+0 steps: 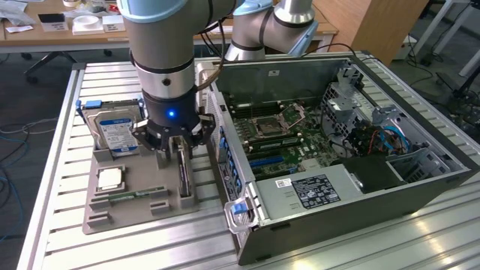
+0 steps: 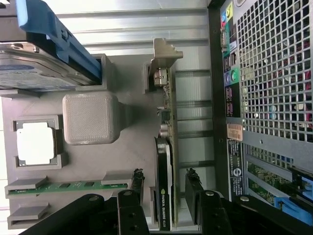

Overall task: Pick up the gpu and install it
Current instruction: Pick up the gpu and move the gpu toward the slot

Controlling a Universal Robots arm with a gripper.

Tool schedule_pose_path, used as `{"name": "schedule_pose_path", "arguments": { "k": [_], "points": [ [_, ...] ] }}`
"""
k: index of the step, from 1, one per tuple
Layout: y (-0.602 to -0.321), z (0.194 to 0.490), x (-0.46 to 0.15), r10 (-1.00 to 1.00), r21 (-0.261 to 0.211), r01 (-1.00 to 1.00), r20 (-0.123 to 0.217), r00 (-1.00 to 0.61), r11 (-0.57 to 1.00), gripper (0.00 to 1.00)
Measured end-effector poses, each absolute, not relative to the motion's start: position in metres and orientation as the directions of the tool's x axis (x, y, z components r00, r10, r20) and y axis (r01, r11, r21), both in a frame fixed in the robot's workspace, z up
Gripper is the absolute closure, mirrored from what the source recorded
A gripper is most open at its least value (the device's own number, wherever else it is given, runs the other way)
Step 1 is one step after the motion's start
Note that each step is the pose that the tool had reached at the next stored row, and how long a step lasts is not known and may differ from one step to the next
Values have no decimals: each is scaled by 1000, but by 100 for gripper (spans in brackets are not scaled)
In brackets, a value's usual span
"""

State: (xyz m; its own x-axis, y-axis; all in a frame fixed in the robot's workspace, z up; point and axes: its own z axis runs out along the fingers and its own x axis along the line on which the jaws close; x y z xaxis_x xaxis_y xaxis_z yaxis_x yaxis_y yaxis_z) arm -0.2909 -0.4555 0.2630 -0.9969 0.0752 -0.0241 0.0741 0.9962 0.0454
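Note:
The gpu (image 2: 163, 161) stands on edge in a slot of the grey holder (image 2: 127, 127), its silver bracket (image 2: 164, 55) at one end and its black cooler facing the holder's middle. My gripper (image 2: 166, 192) is open and straddles the card's cooler end, with one black finger (image 2: 138, 186) on each side and a small gap to the card on both. In the exterior view the gripper (image 1: 179, 145) hangs straight down over the gpu (image 1: 184, 177), just to the left of the open computer case (image 1: 338, 152).
The grey holder (image 1: 105, 216) also carries a blue-labelled hard drive (image 1: 116, 134), a square CPU (image 1: 110, 179) and a RAM stick (image 1: 135, 195). The case's rear panel (image 2: 264, 98) stands close beside the card. Inside, the motherboard (image 1: 281, 138) lies exposed. Part of my own arm shows behind.

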Motion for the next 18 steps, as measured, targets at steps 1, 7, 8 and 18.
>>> {"name": "schedule_pose_path", "arguments": {
  "k": [1, 7, 8, 18],
  "points": [
    [-456, 261, -291, 75, 45, 74, -24, -997, 996, 53],
    [-456, 252, -291, 75, 45, 74, -24, -997, 996, 53],
    [-456, 250, -291, 75, 45, 74, -24, -997, 996, 53],
    [-456, 243, -291, 75, 45, 74, -24, -997, 996, 53]
  ]
}}
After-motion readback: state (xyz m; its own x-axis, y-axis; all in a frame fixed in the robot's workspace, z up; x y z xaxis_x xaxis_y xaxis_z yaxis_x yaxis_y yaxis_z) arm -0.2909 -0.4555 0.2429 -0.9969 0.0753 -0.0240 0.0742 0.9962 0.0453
